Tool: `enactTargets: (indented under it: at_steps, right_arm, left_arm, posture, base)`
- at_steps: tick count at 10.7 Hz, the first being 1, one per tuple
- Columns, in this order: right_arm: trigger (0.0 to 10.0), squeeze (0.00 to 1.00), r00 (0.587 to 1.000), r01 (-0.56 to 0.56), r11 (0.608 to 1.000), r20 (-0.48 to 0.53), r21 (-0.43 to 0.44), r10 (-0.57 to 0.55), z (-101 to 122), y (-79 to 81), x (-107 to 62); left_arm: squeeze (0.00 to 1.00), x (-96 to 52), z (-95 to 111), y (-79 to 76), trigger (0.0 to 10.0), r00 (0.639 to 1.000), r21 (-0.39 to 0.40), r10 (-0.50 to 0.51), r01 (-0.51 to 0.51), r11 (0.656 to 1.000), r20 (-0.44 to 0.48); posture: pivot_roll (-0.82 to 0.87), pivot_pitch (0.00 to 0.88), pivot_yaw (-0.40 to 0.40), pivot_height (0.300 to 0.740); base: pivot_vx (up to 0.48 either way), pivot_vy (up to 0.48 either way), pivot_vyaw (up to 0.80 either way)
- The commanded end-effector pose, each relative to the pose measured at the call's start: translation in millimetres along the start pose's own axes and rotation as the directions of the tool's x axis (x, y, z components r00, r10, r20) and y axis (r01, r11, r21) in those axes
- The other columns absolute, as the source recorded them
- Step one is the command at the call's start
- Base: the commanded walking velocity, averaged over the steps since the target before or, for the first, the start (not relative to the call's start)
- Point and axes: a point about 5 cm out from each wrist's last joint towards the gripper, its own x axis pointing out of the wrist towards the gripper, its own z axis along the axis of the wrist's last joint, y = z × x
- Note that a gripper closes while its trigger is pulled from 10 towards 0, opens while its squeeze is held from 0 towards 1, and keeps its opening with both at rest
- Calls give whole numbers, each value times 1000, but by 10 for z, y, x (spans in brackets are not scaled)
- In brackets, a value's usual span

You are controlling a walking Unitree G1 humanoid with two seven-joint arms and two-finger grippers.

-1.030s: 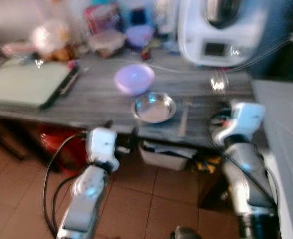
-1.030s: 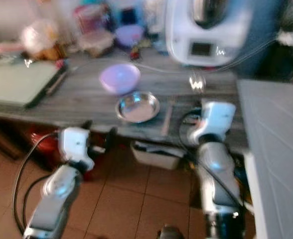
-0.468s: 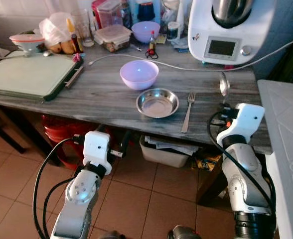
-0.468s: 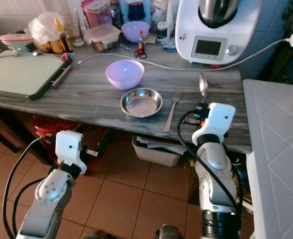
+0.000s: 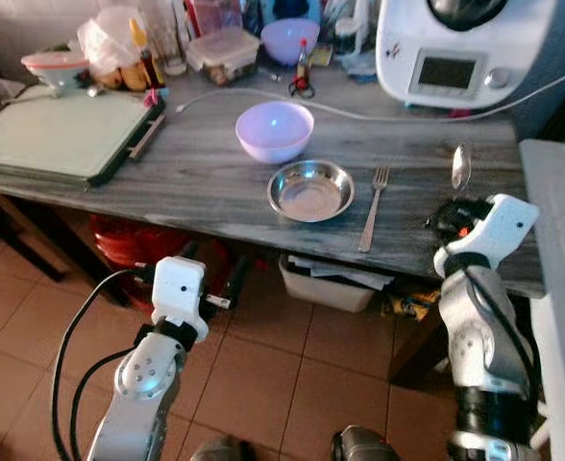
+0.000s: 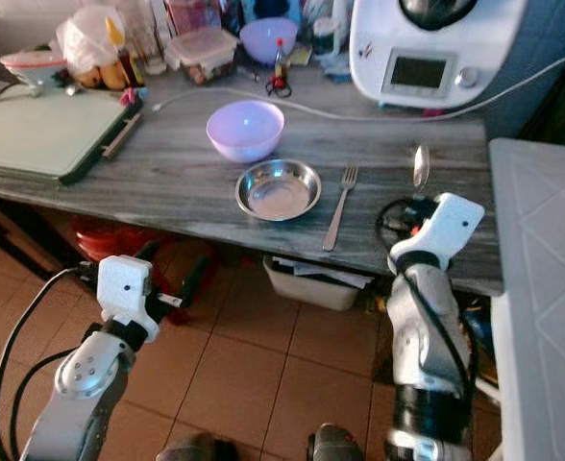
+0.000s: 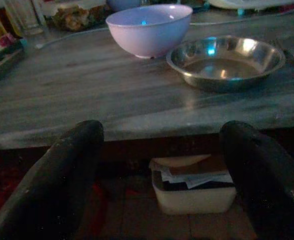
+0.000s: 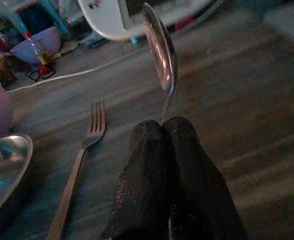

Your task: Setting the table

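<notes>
On the table, the steel dish sits near the front edge, with the bowl just behind it to the left. Right of the dish lies the fork, tines toward the back. Further right, the spoon stands above the tabletop, its handle pinched in the right gripper. The left gripper hangs in front of the table edge, left of the dish. A board lies far left, an appliance back right, a cable running behind the bowl.

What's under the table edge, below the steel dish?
Below the round steel dish on the grey wooden table, a white plastic bin holds papers; its back and deeper contents are hidden by the tabletop.
</notes>
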Motion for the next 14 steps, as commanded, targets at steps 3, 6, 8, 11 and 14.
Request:
enactTargets:
  at_steps: [3, 6, 8, 11, 14]
  right_arm:
    - [10000, 0, 995, -5, 988, -101, 157, 21, -126, 82, 40]
    - [10000, 0, 985, -65, 969, -143, 237, 101, -162, 180, 78]
    - [10000, 0, 967, -113, 956, -190, 270, 168, -156, 200, 142]
    - [10000, 0, 961, -41, 962, -252, 271, 112, -165, 46, 192]
    - [10000, 0, 947, 0, 975, -314, 224, 72, -197, -120, 164]
  left_arm:
    - [0, -49, 20, 57, 10000, 1000, 14, 0, 0, 1000, -20]
    - [0, -50, 27, 72, 10000, 1000, 17, 0, 1, 1000, -30]
    - [0, -43, 28, 79, 10000, 999, 17, -1, 1, 1000, -36]
    - [0, -37, 29, 85, 10000, 999, 16, 0, 1, 1000, -40]
    - [0, -27, 28, 80, 10000, 999, 15, -7, 8, 1000, -43]
  posture:
    - [2, 141, 120, 740]
    - [6, 143, 125, 740]
    - [10, 145, 125, 740]
    - [10, 144, 126, 740]
    - [6, 144, 128, 740]
  base:
    - [0, 0, 0]
    - [0, 0, 0]
    - [0, 0, 0]
    - [0, 0, 0]
    - [0, 0, 0]
